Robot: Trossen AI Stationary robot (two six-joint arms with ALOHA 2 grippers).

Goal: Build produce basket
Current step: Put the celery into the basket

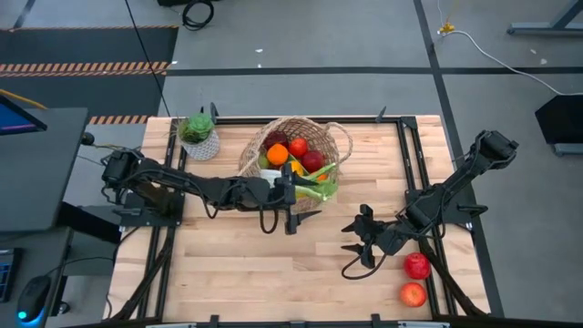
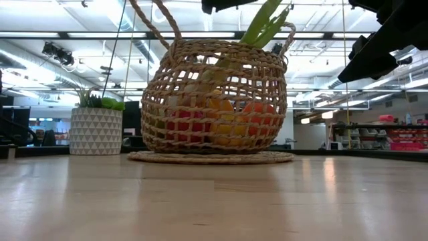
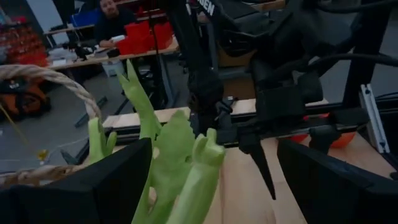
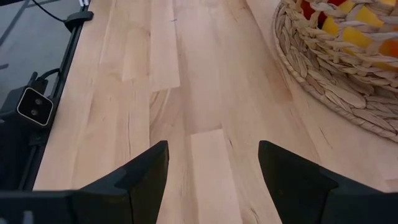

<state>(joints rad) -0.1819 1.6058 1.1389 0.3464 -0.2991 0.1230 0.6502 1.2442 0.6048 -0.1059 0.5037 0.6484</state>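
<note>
Wicker basket (image 1: 293,157) mostly loaded, leek (image 1: 317,189) in; two apples (image 1: 417,265) left for you. Left gripper (image 1: 290,195) wide and right gripper (image 1: 363,239) part open, both empty.

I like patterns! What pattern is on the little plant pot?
White pot with small grey triangles all over, clearest in the low view.
</note>
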